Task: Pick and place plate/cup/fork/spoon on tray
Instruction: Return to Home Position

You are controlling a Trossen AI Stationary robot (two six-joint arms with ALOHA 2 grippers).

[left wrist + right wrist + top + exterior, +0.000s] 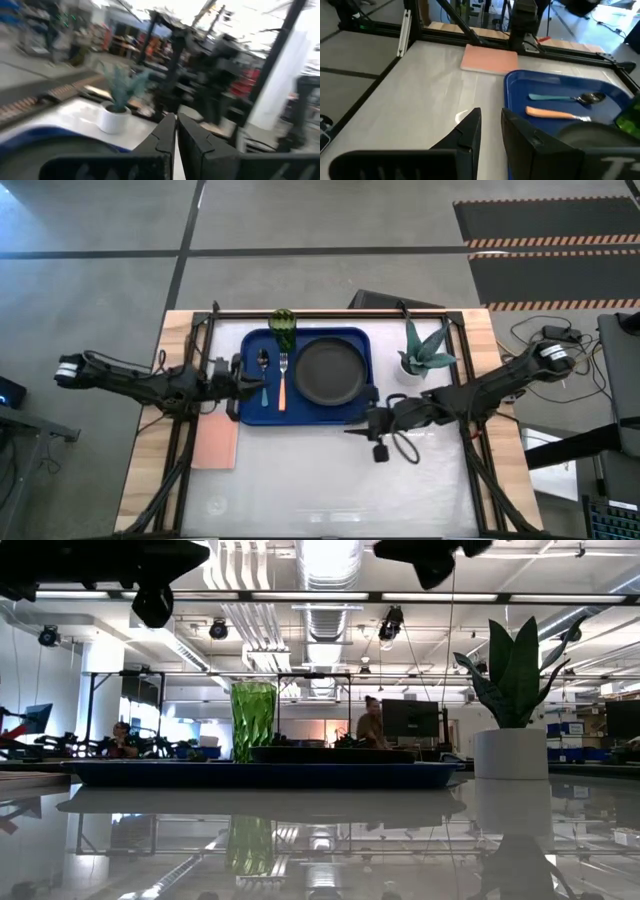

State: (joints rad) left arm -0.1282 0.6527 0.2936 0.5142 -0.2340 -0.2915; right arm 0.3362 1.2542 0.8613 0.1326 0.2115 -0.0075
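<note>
At the desk's left side, the left pincer is moving over the tray's left edge, fingers fully shut, holding nothing.

On the tray, left to right:
- spoon, blue handle, lying flat beside the fork. Light, stiff, probably slick; best pinched across the handle.
- fork, orange handle, parallel and just right of the spoon. Same handling.
- cup, green, standing upright at the tray's far left corner. Light and likely tippy — taking it at the wall or rim looks safest.
- plate, dark, sitting flat and filling the tray's right half. Rigid and heaviest of the set; the raised rim is the only purchase.

Right pincer is moving just off the tray's near right corner, fingers slightly parted, empty. All four items are reading as placed.
</note>
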